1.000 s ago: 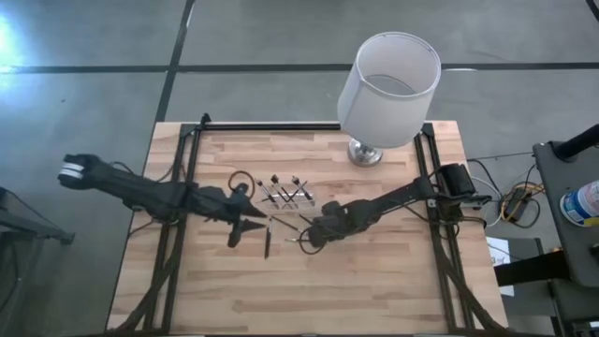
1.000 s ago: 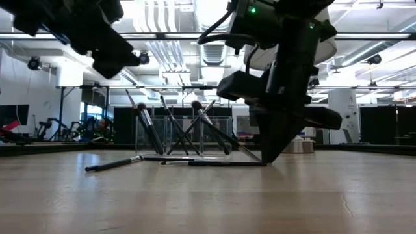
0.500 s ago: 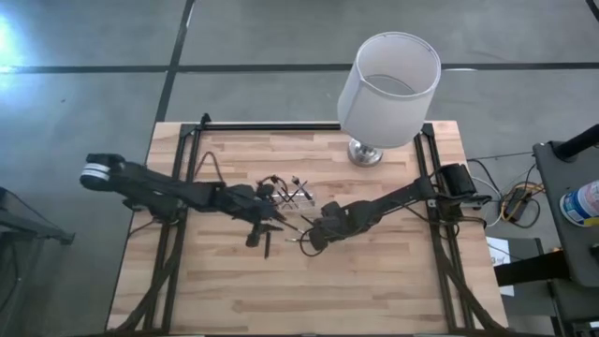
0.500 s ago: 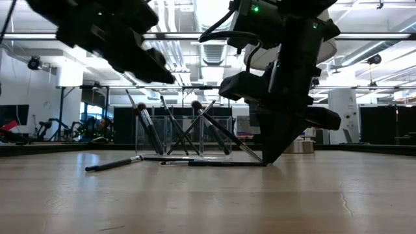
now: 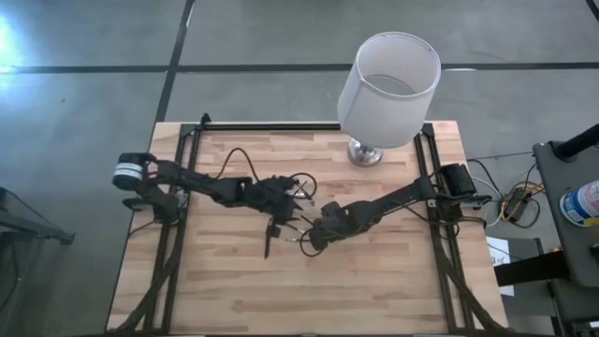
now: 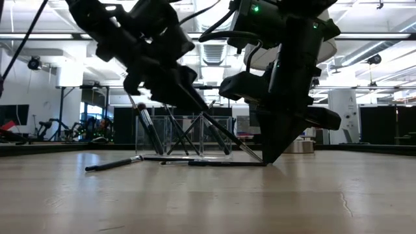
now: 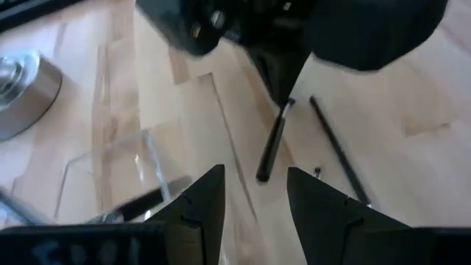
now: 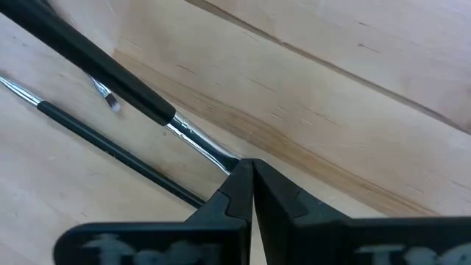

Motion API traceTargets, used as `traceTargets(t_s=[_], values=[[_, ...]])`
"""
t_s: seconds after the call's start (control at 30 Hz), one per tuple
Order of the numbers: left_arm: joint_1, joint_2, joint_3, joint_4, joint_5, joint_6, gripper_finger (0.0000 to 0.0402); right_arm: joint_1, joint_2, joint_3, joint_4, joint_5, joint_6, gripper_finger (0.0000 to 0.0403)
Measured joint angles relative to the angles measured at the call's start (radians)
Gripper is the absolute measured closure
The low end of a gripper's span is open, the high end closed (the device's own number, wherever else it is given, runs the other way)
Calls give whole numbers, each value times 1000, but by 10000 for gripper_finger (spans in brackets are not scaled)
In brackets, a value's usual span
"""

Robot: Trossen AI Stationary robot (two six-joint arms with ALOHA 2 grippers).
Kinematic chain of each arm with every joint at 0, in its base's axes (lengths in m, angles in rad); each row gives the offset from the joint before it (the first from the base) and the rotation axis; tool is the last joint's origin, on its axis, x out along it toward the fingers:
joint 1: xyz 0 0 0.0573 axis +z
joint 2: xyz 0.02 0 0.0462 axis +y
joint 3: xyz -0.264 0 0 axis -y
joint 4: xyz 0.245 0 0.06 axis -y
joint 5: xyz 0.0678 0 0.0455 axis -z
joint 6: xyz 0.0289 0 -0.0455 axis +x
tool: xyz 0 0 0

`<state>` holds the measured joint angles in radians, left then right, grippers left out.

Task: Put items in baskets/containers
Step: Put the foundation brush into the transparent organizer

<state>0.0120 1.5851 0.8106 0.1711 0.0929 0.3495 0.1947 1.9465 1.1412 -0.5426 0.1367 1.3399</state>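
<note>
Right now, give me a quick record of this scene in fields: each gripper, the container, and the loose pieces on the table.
left gripper: open, empty, over the clear tray
right gripper: shut on a brush, tip down at the table
tray contents: several brushes leaning inside
loose brushes: at least two lying flat in front of the tray
lamp: far edge of the table, right of centre
</note>
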Motion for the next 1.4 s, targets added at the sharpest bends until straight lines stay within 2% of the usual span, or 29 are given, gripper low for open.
traceTargets(t_s=[0.47,0.93,1.4], values=[[1,51,17,-2,47,13,262,0,0,0,1,-5,6,394],[15,61,35,-3,44,11,340,-1,0,0,2,-10,2,394],[15,62,35,-3,66,-7,351,-1,0,0,3,-14,3,394]])
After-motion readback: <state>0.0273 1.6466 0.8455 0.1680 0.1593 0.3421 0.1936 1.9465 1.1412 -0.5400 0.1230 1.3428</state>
